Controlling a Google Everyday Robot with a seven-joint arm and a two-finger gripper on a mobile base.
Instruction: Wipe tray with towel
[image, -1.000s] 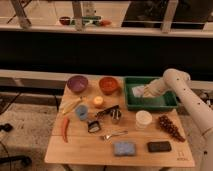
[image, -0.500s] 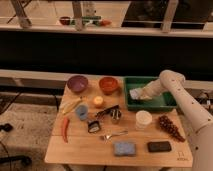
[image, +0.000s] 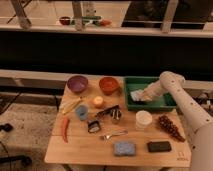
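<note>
The arm already reached over the left part of the tray a second ago, and it has now come down a little, so the gripper (image: 140, 95) sits low over the left part of the green tray (image: 165, 104), at the back right of the wooden table (image: 80, 150). Its fingers are closed, apparently pinching the grey-blue towel (image: 135, 95), which lies crumpled against the tray floor near the left wall; the exact grip is hard to make out. The towel has barely moved, and lay in the left part of the tray earlier too. Nothing else has shifted. The orange bowl (image: 108, 84) stands just left of the tray, with the purple bowl (image: 77, 83) further left. In front of the tray are a white cup (image: 143, 120) and a bunch of dark grapes (image: 170, 127). Near the table's middle lie an orange fruit (image: 98, 101), a blue cup (image: 82, 111), some dark utensils (image: 107, 112) and a fork (image: 115, 134). A banana (image: 71, 105) and a red chilli (image: 64, 128) lie along the left edge, and the blue sponge (image: 124, 148) and black block (image: 159, 146) rest near the front edge.
</note>
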